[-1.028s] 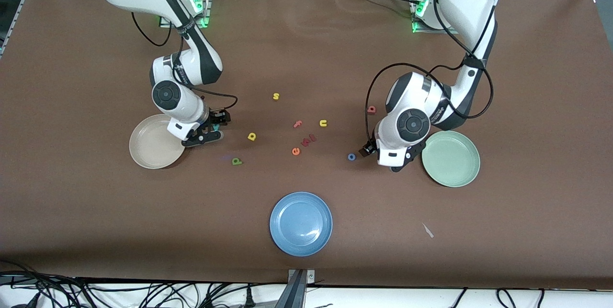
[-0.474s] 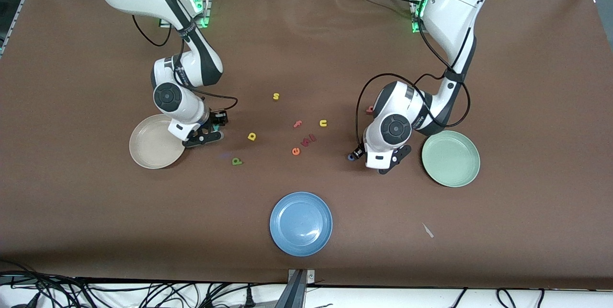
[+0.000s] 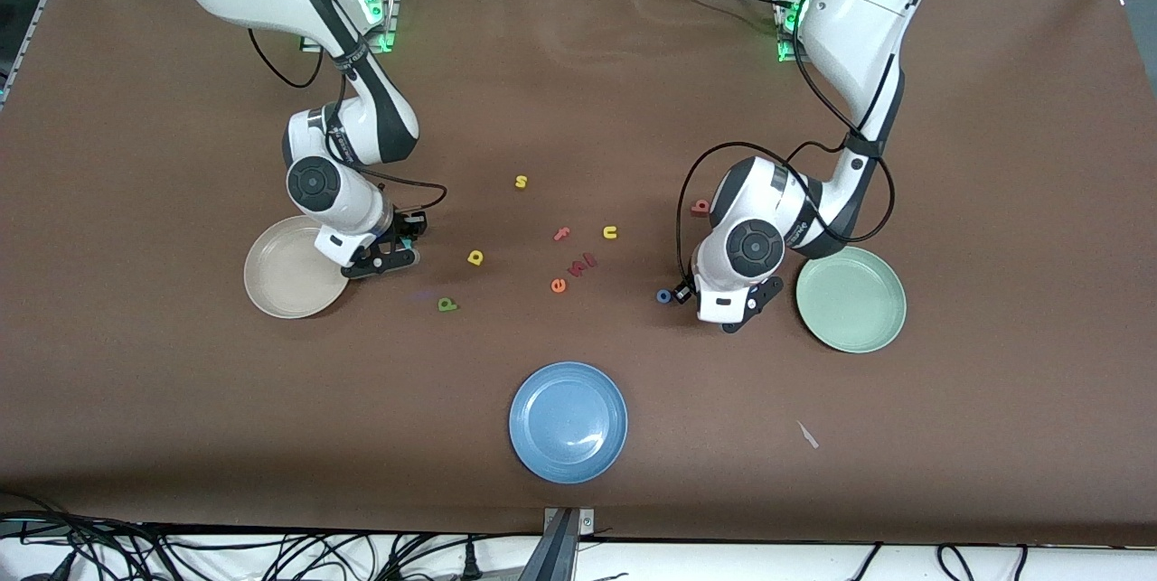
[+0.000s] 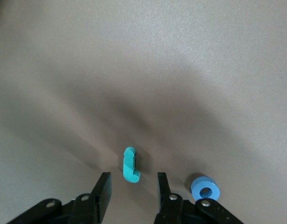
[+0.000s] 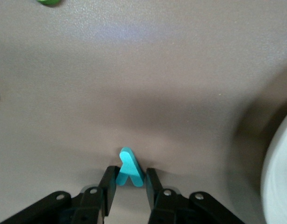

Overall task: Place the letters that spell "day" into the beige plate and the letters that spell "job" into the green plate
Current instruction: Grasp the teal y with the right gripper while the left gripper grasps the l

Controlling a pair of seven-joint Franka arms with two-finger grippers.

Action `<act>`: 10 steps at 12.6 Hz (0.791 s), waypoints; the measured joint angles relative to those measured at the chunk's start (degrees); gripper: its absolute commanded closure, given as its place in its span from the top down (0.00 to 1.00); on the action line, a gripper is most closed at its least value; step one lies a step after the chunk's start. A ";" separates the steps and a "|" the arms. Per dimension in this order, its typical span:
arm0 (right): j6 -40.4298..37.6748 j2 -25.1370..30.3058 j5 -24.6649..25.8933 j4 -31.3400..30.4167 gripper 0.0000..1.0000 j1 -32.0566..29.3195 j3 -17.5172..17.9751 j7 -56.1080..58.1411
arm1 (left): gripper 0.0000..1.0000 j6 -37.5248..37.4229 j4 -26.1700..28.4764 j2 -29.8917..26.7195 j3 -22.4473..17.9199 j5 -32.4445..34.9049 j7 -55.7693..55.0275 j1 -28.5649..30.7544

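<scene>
My right gripper (image 3: 404, 243) is low at the table beside the beige plate (image 3: 280, 287), shut on the teal y (image 5: 129, 172), which both fingers touch. The left gripper (image 4: 133, 185) is down near the green plate (image 3: 851, 298), open, with the teal j (image 4: 130, 164) lying loose between its fingertips. The j is hidden in the front view. The blue o (image 4: 205, 187) lies just outside one left finger (image 4: 163, 185). The salmon b (image 3: 700, 207) is farther from the camera, by the left arm. The yellow a (image 3: 475, 257) and the dark green d (image 3: 446, 304) lie on the table between the arms.
A yellow s (image 3: 521, 182), a pink f (image 3: 562, 234), a yellow u (image 3: 610, 232), an orange e (image 3: 559, 285) and small pink letters (image 3: 584, 263) are scattered mid-table. A blue plate (image 3: 568, 421) sits nearer the camera. The beige plate's rim (image 5: 280, 177) shows beside the right gripper.
Both grippers' jaws have narrowed: the right ones closed onto the y, the left ones drew in around the j. The left hand came down.
</scene>
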State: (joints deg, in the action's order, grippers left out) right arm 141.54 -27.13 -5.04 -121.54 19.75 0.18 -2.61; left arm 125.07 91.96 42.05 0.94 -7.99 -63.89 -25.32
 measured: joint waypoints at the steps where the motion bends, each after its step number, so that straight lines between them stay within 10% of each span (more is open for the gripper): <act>1: -0.01 0.32 -0.06 0.02 0.21 0.01 0.10 -0.11 | 0.46 0.00 0.00 0.18 0.00 0.00 0.00 0.00; 7: -8.11 0.03 -0.07 6.09 0.13 0.10 0.06 -4.10 | 0.32 0.00 0.00 0.96 -0.12 0.00 0.00 0.11; 10: -19.66 1.49 -0.08 13.62 0.13 -0.32 -5.07 -4.01 | 0.00 0.03 -0.04 1.12 -0.12 0.00 0.01 0.32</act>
State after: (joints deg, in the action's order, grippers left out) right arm 121.88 -25.64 -5.12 -107.92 19.42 -4.89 -6.62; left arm 125.10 91.92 43.16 0.82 -7.99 -63.88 -25.01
